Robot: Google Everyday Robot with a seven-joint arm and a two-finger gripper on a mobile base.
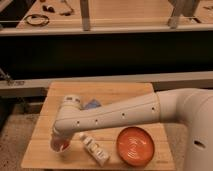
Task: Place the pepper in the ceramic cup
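Observation:
My arm reaches from the right across the wooden table (125, 92) to its front left part. My gripper (58, 140) is at the end of it, pointing down right over the ceramic cup (56, 146), a small whitish round cup near the table's front left edge. A red-orange patch, the pepper (63, 145), shows at the cup's mouth just under the gripper. The gripper hides most of the cup and the pepper, and I cannot tell whether the pepper is held or lying in the cup.
A white oblong bottle (95, 149) lies on the table just right of the cup. A large round orange plate (136, 146) sits at the front right. A small blue thing (92, 104) lies behind the arm. A dark bench runs behind the table.

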